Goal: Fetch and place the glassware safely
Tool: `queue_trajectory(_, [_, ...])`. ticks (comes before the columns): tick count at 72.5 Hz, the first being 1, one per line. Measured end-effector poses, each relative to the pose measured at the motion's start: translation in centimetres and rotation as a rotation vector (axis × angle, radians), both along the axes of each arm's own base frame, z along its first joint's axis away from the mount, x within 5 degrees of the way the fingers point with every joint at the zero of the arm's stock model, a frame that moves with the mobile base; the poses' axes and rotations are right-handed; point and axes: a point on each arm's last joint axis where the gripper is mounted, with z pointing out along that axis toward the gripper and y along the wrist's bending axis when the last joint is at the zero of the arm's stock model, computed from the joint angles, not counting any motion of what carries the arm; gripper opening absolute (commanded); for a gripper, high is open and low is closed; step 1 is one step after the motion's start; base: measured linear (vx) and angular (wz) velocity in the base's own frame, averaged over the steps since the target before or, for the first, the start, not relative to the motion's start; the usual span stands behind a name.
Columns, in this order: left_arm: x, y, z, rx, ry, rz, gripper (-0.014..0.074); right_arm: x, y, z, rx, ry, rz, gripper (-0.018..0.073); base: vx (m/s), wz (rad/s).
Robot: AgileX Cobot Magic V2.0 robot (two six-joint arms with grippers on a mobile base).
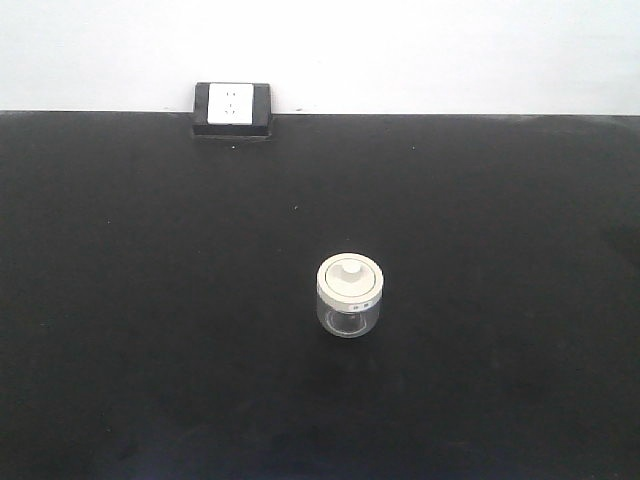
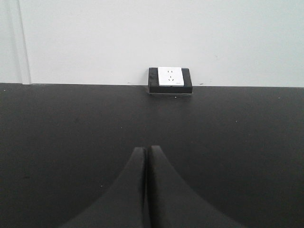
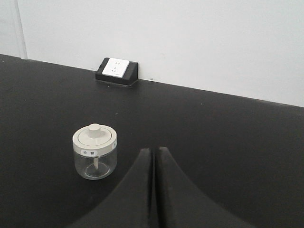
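Observation:
The glassware, a small clear jar with a cream-white knobbed lid, stands upright near the middle of the black table. In the right wrist view the jar sits to the left of my right gripper, apart from it. That gripper's black fingers are pressed together, shut on nothing. My left gripper is also shut and empty over bare tabletop; the jar is out of its view. Neither gripper shows in the front view.
A white power socket in a black housing sits at the table's far edge against the white wall. It also shows as the socket ahead of the left gripper, and the socket beyond the jar.

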Motion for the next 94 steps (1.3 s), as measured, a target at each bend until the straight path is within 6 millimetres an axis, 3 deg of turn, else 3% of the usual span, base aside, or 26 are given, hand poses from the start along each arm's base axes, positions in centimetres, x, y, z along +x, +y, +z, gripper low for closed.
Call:
queue_trajectory(29, [0.0, 0.0, 0.0, 0.0, 0.0, 0.0, -0.0007, -0.4, -0.3, 0.2, -0.007, -0.037, -0.022, -0.0008, 0.0, 0.0])
queue_trajectory(53, [0.0, 0.0, 0.0, -0.001, 0.0, 0.0, -0.0007, -0.4, -1.4, 0.0, 0.035, -0.05, -0.28, -0.0008, 0.0, 0.0])
queue_trajectory(58, [0.0, 0.0, 0.0, -0.001, 0.0, 0.0, -0.0007, -0.2, -1.5, -0.8, 0.041, -0.07, -0.31, -0.0008, 0.0, 0.0])
queue_trajectory(78, [0.0, 0.0, 0.0, -0.002, 0.001, 0.0, -0.0007, 0.7, -1.4, -7.2, 0.084, -0.118, -0.311, -0.0008, 0.0, 0.0])
queue_trajectory(94, [0.0, 0.0, 0.0, -0.002, 0.002, 0.0, -0.0007, 0.8, -1.4, -7.0, 0.11, -0.201, -0.31, -0.0008, 0.0, 0.0])
